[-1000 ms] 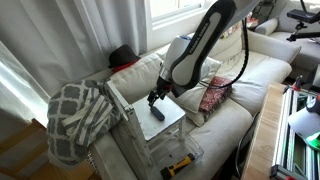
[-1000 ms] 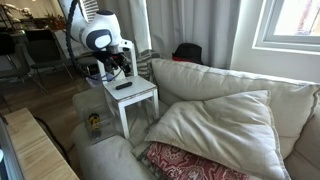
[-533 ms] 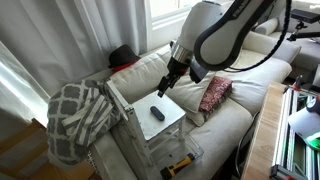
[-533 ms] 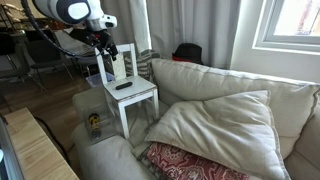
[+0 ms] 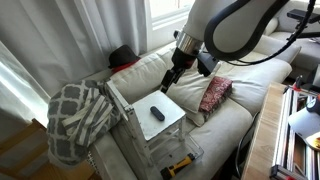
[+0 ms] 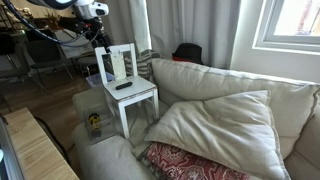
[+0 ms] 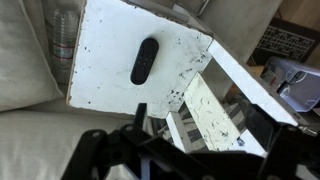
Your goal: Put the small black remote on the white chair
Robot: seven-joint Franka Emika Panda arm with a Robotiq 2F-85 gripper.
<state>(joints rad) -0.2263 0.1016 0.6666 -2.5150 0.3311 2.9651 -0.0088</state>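
One small black remote [image 7: 144, 61] lies flat near the middle of the white chair [image 7: 100, 45] seat, its long axis roughly parallel to the chair's backrest. Above the chair, the gripper [image 5: 169, 85] hangs over the remote, jaws spread, holding nothing.

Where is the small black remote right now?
The remote lies flat near the middle of the chair seat, seen in both exterior views and the wrist view. The chair stands at the end of the sofa.
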